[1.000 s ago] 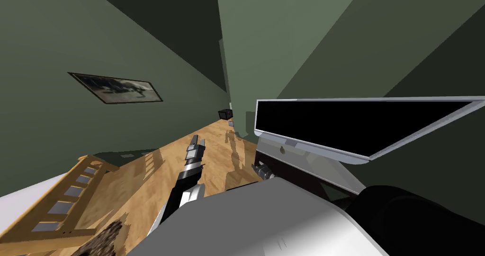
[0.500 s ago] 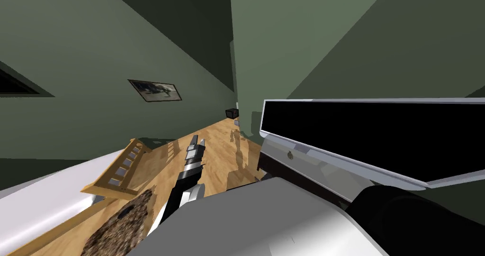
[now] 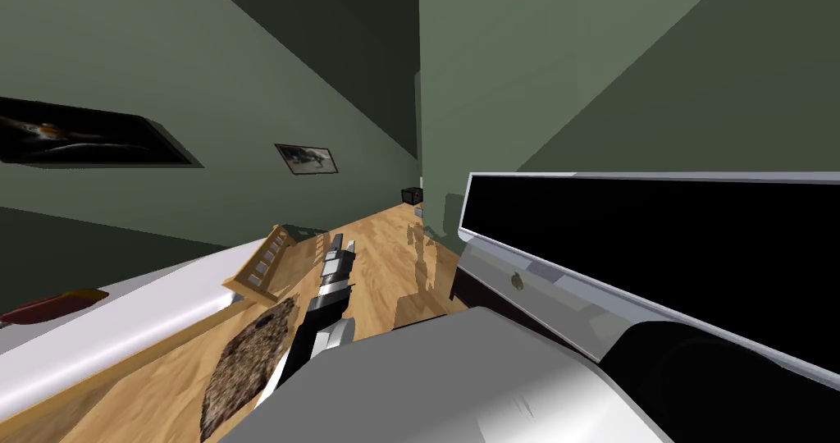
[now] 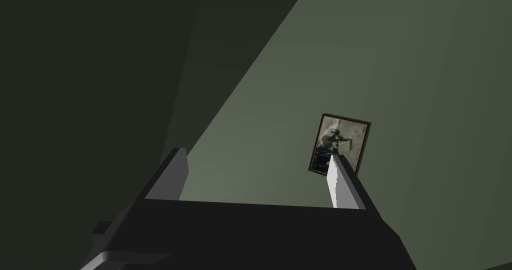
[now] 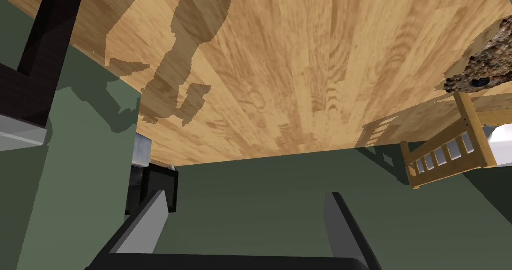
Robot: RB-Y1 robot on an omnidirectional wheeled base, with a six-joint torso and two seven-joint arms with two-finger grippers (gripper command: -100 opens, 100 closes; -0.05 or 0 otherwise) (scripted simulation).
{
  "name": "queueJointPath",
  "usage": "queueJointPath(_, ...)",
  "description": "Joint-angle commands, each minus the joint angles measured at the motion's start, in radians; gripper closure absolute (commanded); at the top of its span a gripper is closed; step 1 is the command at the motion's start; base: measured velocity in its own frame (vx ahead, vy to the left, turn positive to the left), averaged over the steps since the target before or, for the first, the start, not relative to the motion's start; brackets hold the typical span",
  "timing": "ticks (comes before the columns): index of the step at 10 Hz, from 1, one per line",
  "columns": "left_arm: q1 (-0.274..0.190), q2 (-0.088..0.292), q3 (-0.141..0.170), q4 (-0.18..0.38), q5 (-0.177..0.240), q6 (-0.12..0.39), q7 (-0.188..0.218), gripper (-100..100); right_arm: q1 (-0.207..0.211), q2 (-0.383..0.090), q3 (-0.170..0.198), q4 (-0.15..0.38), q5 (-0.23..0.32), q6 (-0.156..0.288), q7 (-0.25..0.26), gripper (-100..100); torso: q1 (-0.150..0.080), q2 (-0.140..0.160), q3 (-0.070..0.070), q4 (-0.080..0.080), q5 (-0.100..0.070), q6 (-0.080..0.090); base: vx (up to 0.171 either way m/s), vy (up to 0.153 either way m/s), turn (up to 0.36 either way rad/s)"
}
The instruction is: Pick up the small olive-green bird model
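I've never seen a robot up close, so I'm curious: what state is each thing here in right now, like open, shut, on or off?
Left gripper: open, holding nothing.
Right gripper: open, holding nothing.
Screen: dark, nothing showing.
Rug: lying flat on the floor.
Framed picture: hanging on the wall.

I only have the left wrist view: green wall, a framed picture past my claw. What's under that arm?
Observer: The left claw is out over wood floor.
Operator: Anything near it?
Observer: A brown shaggy rug lies on that arm's left, by a bed's wooden footboard.
Operator: And the right claw?
Observer: The right claw is open, aimed at the foot of a green wall, with a small black box near one finger.
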Motion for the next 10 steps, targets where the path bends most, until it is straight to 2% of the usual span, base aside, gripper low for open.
queueJointPath(1, 0.000, 0.000, 0.000, 0.000, 0.000, 0.000, 0.000, 0, 0.004, -0.029, 0.035, 0.050, 0.050, 0.012, 0.032, -100, 0.000, 0.000, 0.000, 0.000, 0.000, 0.000, -0.015, -0.054, 0.359)
queueJointPath(2, 0.000, 0.000, 0.000, 0.000, 0.000, 0.000, 0.000, 0, 0.004, -0.029, 0.035, 0.056, 0.063, 0.012, 0.032, -100, 0.000, 0.000, 0.000, 0.000, 0.000, -0.001, -0.009, -0.055, 0.169)
queueJointPath(3, 0.000, 0.000, 0.000, 0.000, 0.000, 0.000, 0.000, 0, 0.008, -0.064, 0.064, 0.094, 0.098, 0.023, 0.054, -100, 0.000, 0.000, 0.000, 0.000, 0.000, 0.000, -0.010, -0.061, 0.344)
queueJointPath(4, 0.000, 0.000, 0.000, 0.000, 0.000, 0.000, 0.000, 0, 0.008, -0.064, 0.064, 0.096, 0.110, 0.023, 0.054, -100, -0.001, 0.000, 0.000, 0.000, 0.000, -0.001, -0.009, -0.069, 0.147)
queueJointPath(5, 0.000, 0.000, 0.000, 0.000, 0.000, 0.000, 0.000, 0, 0.012, -0.097, 0.092, 0.136, 0.148, 0.032, 0.077, -100, -0.001, -0.001, 0.000, 0.000, 0.000, 0.000, 0.007, -0.080, 0.266)
queueJointPath(6, 0.000, 0.000, 0.000, 0.000, 0.000, 0.000, 0.000, 0, 0.012, -0.097, 0.092, 0.136, 0.156, 0.032, 0.077, -100, -0.002, -0.001, -0.001, 0.000, 0.000, -0.001, 0.004, -0.071, 0.189)
queueJointPath(7, 0.000, 0.000, 0.000, 0.000, 0.000, 0.000, 0.000, 0, 0.015, -0.130, 0.118, 0.165, 0.190, 0.041, 0.098, -100, -0.001, -0.001, -0.001, 0.000, 0.000, 0.000, -0.008, -0.079, 0.305)
queueJointPath(8, 0.000, 0.000, 0.000, 0.000, 0.000, 0.000, 0.000, 0, 0.015, -0.130, 0.118, 0.176, 0.202, 0.041, 0.098, -100, -0.002, -0.001, -0.001, 0.000, 0.000, 0.000, -0.008, -0.074, 0.148)
queueJointPath(9, 0.000, 0.000, 0.000, 0.000, 0.000, 0.000, 0.000, 0, 0.018, -0.160, 0.144, 0.215, 0.245, 0.048, 0.118, -100, -0.002, -0.001, -0.001, 0.000, 0.000, 0.000, 0.010, -0.069, 0.233)
queueJointPath(10, 0.000, 0.000, 0.000, 0.000, 0.000, 0.000, 0.000, 0, 0.018, -0.160, 0.144, 0.215, 0.245, 0.048, 0.118, -100, -0.002, -0.002, -0.001, 0.000, 0.000, 0.000, 0.002, -0.066, 0.174)
